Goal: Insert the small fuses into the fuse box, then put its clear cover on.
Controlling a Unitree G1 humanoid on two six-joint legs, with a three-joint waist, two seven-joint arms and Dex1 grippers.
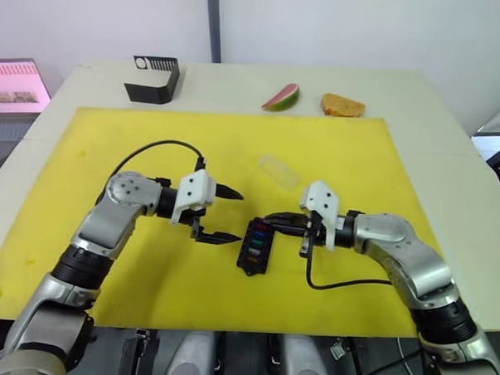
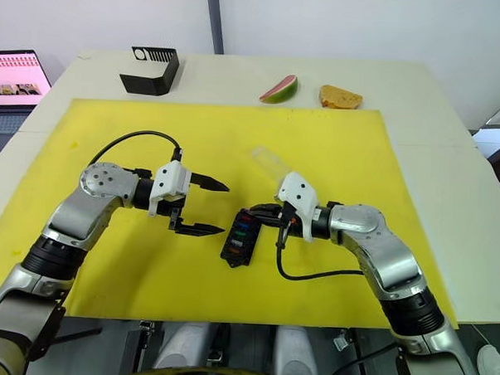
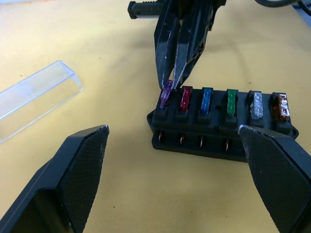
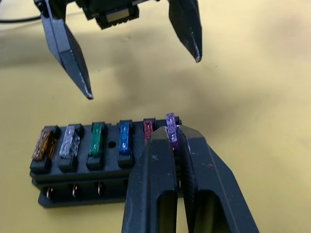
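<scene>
Between right gripper [image 4: 176, 141] fingers, half-hidden purple fuse [image 4: 171, 127]

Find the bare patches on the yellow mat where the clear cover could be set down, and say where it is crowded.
Bare: the yellow mat between its far edge and the left gripper, and its right part beyond the clear cover. Crowded: the middle, where the open left gripper and the right gripper, pinching a purple fuse, flank the fuse box.

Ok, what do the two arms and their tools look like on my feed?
Both arms are silver-grey metal with black joint bands. Each ends in a white housing carrying a tool of two black pointed fingers: left tool, right tool. The finger pads are finely textured. A black cable loops from each wrist.
</scene>
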